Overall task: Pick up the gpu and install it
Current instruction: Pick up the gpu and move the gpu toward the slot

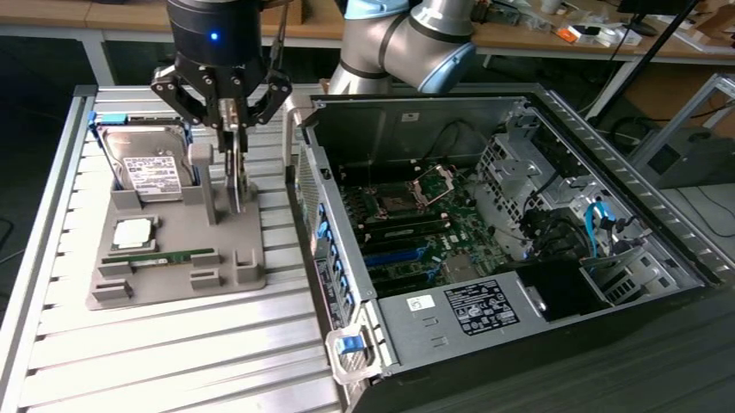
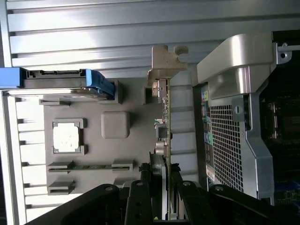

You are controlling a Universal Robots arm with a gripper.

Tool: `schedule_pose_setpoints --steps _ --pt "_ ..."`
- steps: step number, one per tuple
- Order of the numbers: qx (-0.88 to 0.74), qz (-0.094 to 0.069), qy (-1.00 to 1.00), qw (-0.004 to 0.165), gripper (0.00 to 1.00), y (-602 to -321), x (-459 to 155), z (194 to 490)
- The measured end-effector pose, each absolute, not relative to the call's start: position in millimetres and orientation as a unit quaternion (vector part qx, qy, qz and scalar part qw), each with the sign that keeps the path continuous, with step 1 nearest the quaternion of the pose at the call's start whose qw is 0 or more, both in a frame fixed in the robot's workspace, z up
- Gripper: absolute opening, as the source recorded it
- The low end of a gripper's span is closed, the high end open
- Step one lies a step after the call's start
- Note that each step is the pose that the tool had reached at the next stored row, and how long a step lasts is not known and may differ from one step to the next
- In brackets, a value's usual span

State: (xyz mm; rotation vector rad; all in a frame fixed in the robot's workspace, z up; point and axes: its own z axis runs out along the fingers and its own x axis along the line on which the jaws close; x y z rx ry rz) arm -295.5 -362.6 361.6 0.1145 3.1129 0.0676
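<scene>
We are finding the gripper (image 1: 233, 129) clamping the gpu (image 1: 237, 176), which is standing on edge over the gray fixture (image 1: 172, 275); the hard drive (image 1: 150, 168) is resting on that fixture.

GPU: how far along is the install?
Done: the claw is closed on the top edge of the gpu. In hand: the card stands upright at the gray holder; I can't tell whether it has lifted clear. Left: it is not yet in the open PC case.
</scene>
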Motion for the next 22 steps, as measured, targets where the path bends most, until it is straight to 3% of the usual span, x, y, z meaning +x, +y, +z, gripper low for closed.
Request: schedule_pose_setpoints --steps 22 --pt "0.037 0.022 0.999 0.013 0.27 -362.6 -295.4 394.2"
